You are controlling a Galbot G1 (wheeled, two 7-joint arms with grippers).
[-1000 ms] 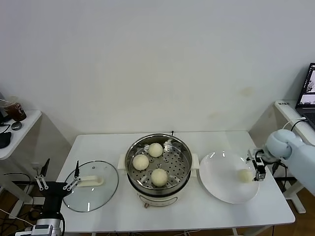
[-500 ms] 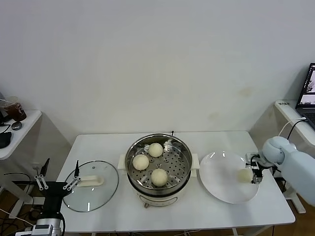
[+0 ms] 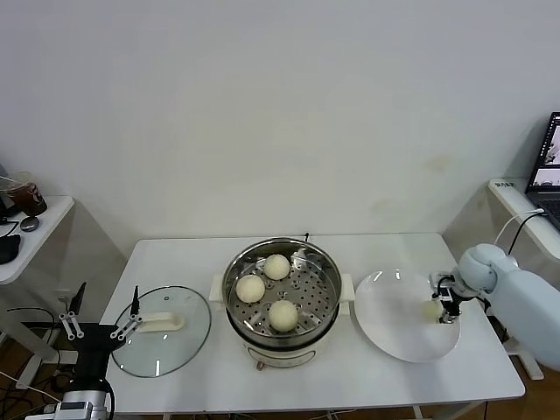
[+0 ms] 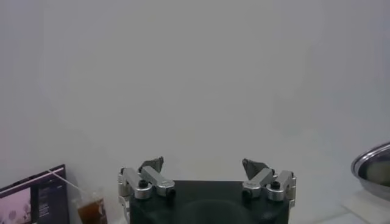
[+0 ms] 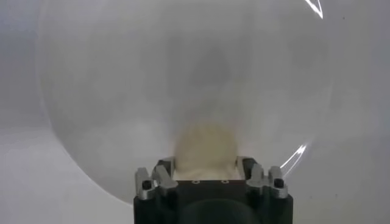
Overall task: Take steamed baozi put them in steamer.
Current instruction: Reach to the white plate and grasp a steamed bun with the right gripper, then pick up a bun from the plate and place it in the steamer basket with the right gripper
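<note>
Three cream-white baozi (image 3: 276,267) lie on the perforated tray of the steel steamer (image 3: 325,262) at the table's middle. The fourth baozi (image 3: 431,310) rests near the right edge of the white plate (image 3: 394,324). My right gripper (image 3: 440,309) is down at this baozi, open, one finger on each side of it. In the right wrist view the baozi (image 5: 205,149) fills the gap between the fingers (image 5: 163,173) of the right gripper (image 5: 205,169), still on the plate (image 5: 122,91). My left gripper (image 3: 103,319) is open and parked high above the table's left front; it also shows in the left wrist view (image 4: 204,167).
A glass lid (image 3: 162,331) with a white handle lies flat left of the steamer. A side table with a cup (image 3: 26,198) stands at far left. A laptop (image 3: 547,166) sits on a desk at far right.
My right gripper has moved left and slightly down over the plate's right edge, and its fingers now straddle the baozi. The baozi and the left arm have not moved.
</note>
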